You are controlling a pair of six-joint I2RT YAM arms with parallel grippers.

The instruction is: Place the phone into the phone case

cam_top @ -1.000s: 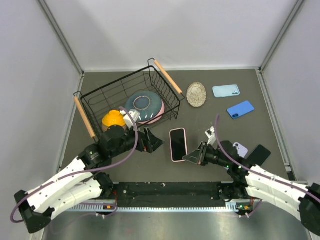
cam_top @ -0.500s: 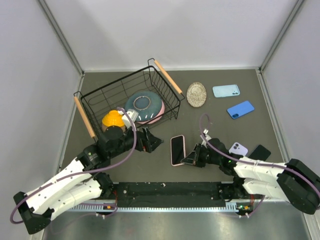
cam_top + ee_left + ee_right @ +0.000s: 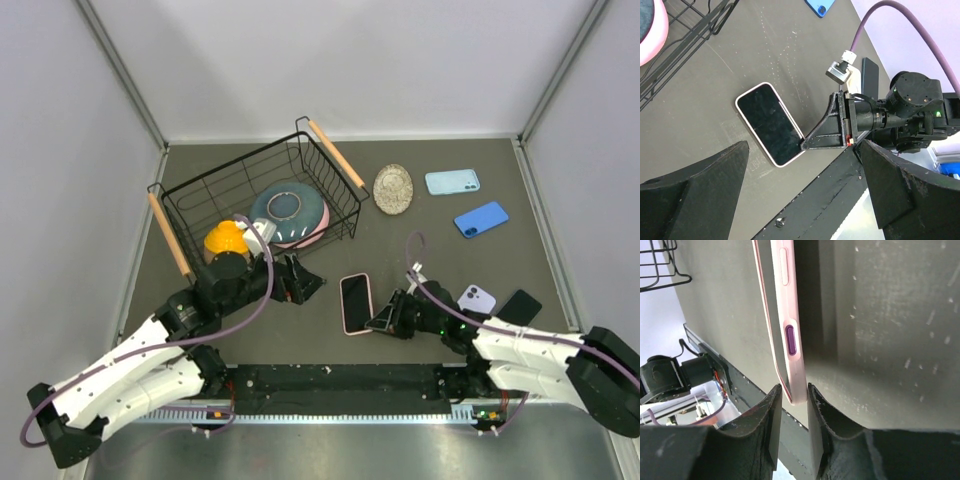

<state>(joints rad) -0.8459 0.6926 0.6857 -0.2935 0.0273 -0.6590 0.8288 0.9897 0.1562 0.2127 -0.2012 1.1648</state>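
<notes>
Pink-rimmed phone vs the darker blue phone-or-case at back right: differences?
The pink-rimmed phone lies dark screen up; the blue item shows a blue face. The right gripper pinches the pink-rimmed phone's near corner; the blue item lies untouched. Both are rounded rectangles.

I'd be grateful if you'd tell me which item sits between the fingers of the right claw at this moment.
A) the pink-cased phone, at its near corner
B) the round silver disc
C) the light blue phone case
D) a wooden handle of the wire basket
A: the right wrist view shows the right claw with one finger on each side of the near corner of the pink-cased phone.
</notes>
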